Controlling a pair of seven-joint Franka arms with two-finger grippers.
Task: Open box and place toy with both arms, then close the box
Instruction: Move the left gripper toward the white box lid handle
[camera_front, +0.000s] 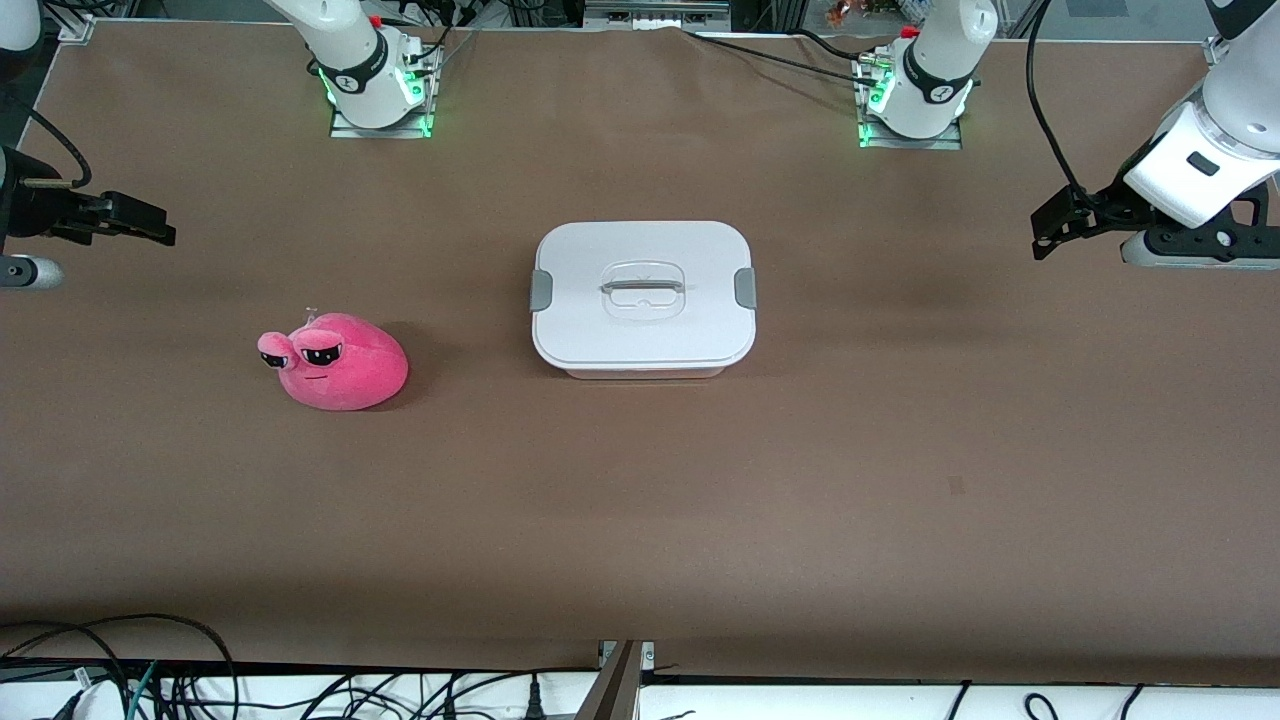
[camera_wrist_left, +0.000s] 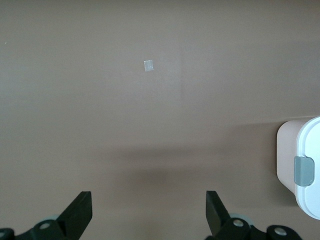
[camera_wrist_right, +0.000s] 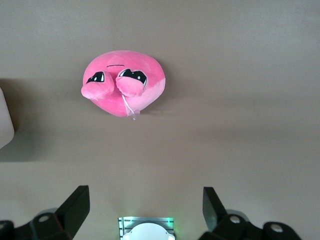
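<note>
**Both arms wait at the ends of the tabletop, box shut, toy outside**

We see the brown tabletop (camera_front: 640, 520) filling the front view, with both arms pulled back to its two ends.

The box (camera_front: 643, 298) sits near the middle, between the two grippers and well apart from each. Its white lid (camera_front: 643, 330) lies flat on top, closed, with a grey side clip (camera_front: 745, 288) toward the left arm's end and another (camera_front: 540, 290) toward the right arm's end. The clear recessed handle (camera_front: 643, 288) sits in the centre of the lid. In the left wrist view only one corner of the box (camera_wrist_left: 287, 155) shows, with one clip, off to the side of the gripper and not under it.

The toy (camera_front: 338, 362) lies on the tabletop by itself, between the right gripper and the box, touching neither. Its two bulging eyes (camera_front: 300, 352) point toward the right arm's end. In the right wrist view the toy (camera_wrist_right: 122, 82) lies ahead of the gripper's fingers and apart from them.

The left gripper (camera_front: 1060, 225) hangs over the bare end of the tabletop, wide and holding nothing; its fingers (camera_wrist_left: 80, 212) frame only brown surface.

The right gripper (camera_front: 125, 220) hangs over its own end, likewise wide and holding nothing, its fingers (camera_wrist_right: 75, 205) spread.
</note>
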